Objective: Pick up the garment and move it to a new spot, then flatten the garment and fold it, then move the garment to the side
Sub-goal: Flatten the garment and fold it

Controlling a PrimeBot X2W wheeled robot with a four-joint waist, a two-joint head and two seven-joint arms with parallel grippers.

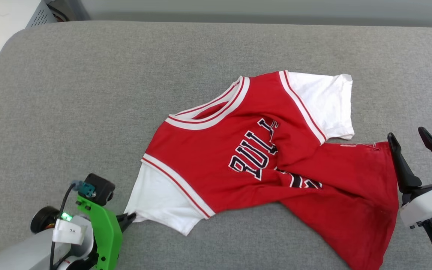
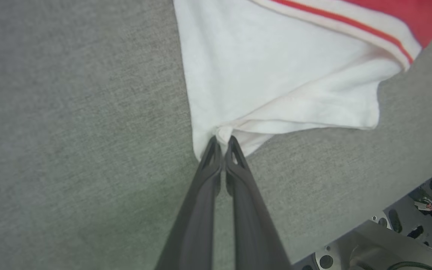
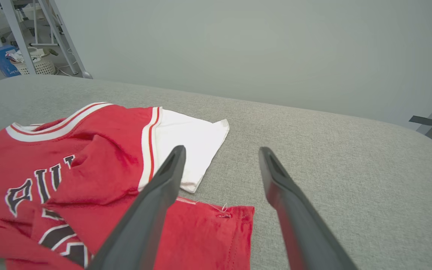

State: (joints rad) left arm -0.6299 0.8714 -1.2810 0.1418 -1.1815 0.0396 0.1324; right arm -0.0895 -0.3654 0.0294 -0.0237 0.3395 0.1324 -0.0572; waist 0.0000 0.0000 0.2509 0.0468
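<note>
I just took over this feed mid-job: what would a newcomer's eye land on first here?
The red garment with black BULLS lettering lies rumpled and twisted in the middle of the grey padded surface. The left hand is pinched shut on the corner of its near white sleeve, lower left in the head view. The right hand is open beside the red hem corner at the right.

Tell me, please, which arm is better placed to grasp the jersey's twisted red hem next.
Right. The right end effector hangs open beside the red hem corner of the garment, while the left end effector is shut on the white sleeve at the opposite end.
</note>
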